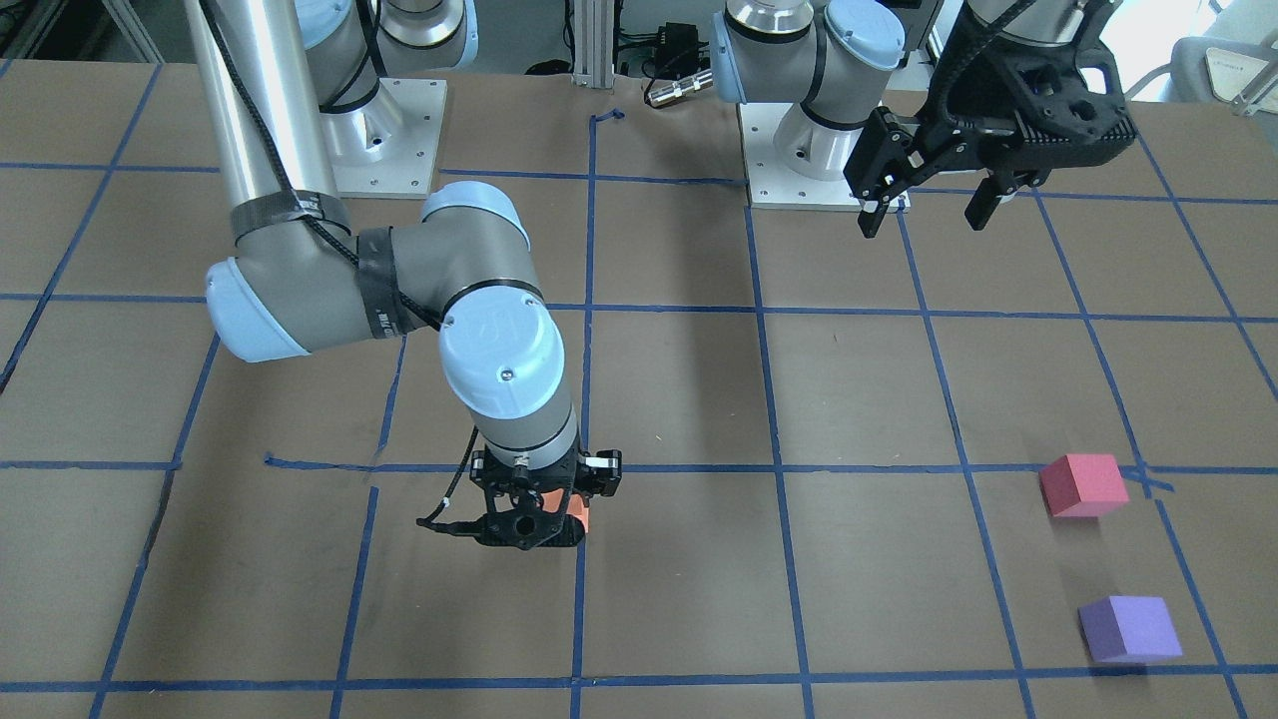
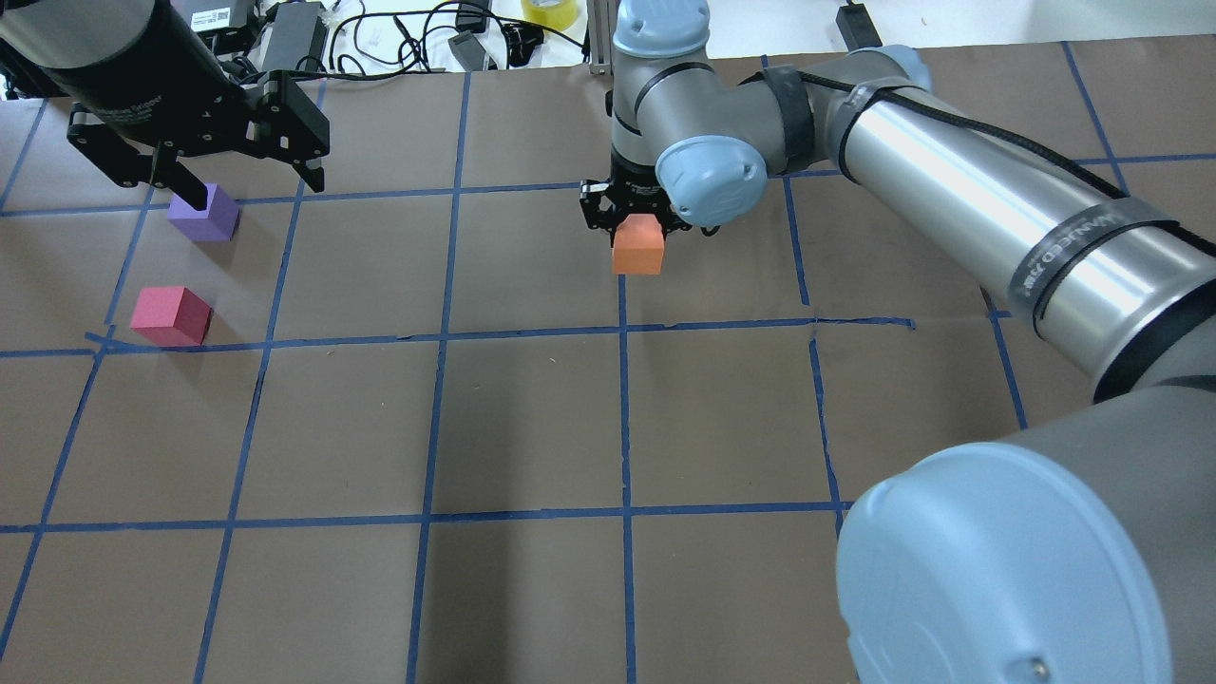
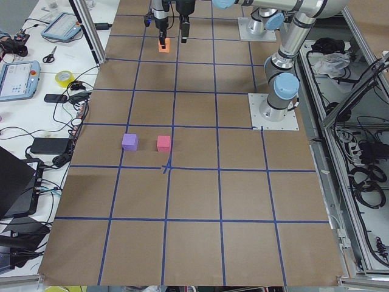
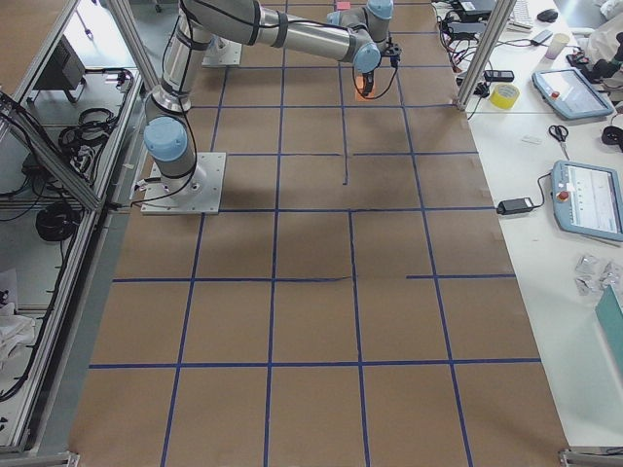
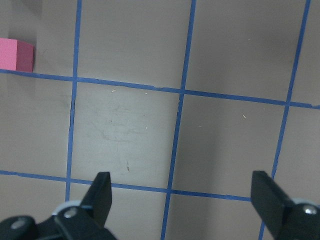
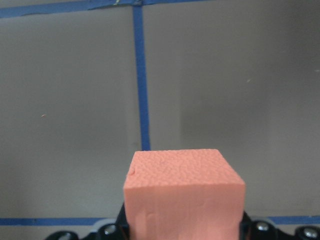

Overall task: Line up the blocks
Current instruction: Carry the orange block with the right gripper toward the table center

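My right gripper [image 2: 638, 233] is shut on the orange block [image 2: 638, 245] and holds it low over the table's middle, next to a blue tape line. The orange block fills the bottom of the right wrist view [image 6: 182, 190]; the fingers are hidden behind it. The pinkish-red block [image 2: 171, 315] and the purple block [image 2: 204, 214] sit side by side, apart, on my left side. My left gripper [image 2: 255, 190] is open and empty, raised above the table toward the robot's edge. The left wrist view shows its fingers [image 5: 100, 197] spread wide and the pinkish-red block [image 5: 16, 55] at the left edge.
The brown table carries a grid of blue tape [image 2: 622, 408]. The two arm bases [image 1: 389, 150] [image 1: 799, 160] stand at the robot's edge. Cables and a yellow tape roll [image 2: 549, 11] lie beyond the far edge. The right arm's long links [image 2: 997, 218] stretch over the right half.
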### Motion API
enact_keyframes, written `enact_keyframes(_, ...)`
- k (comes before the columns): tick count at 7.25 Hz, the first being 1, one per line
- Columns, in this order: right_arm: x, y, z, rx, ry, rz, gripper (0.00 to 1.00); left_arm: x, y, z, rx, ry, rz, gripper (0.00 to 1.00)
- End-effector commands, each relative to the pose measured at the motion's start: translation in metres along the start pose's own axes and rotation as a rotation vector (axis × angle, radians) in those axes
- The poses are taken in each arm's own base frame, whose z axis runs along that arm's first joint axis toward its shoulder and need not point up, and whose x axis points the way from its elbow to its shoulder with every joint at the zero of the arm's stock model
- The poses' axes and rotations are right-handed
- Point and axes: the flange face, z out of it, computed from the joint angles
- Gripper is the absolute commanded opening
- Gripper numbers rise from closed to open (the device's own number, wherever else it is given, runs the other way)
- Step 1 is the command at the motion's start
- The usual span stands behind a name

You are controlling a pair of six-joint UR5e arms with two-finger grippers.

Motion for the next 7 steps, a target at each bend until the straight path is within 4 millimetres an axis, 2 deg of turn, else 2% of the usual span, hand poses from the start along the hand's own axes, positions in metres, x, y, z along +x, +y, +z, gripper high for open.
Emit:
enact_keyframes(1,-0.034,0.002,0.025,-0.012,0.000,-0.034,0.00,0.000,0.000,0.000,0.000,0.003,-0.003,1.00)
enact_keyframes(3,-0.043,-0.013,0.041,0.001,-0.003,-0.040,0.00,-0.001,0.001,-0.003,0.005,-0.003,-0.001,1.00)
enact_keyframes(6,-0.053,-0.020,0.063,-0.005,-0.001,-0.025,0.02,-0.003,0.003,-0.005,0.010,-0.006,-0.003,1.00)
enact_keyframes(7,-0.055,-0.023,0.064,-0.001,-0.002,-0.014,0.08,-0.003,0.003,-0.005,0.010,-0.006,-0.003,1.00)
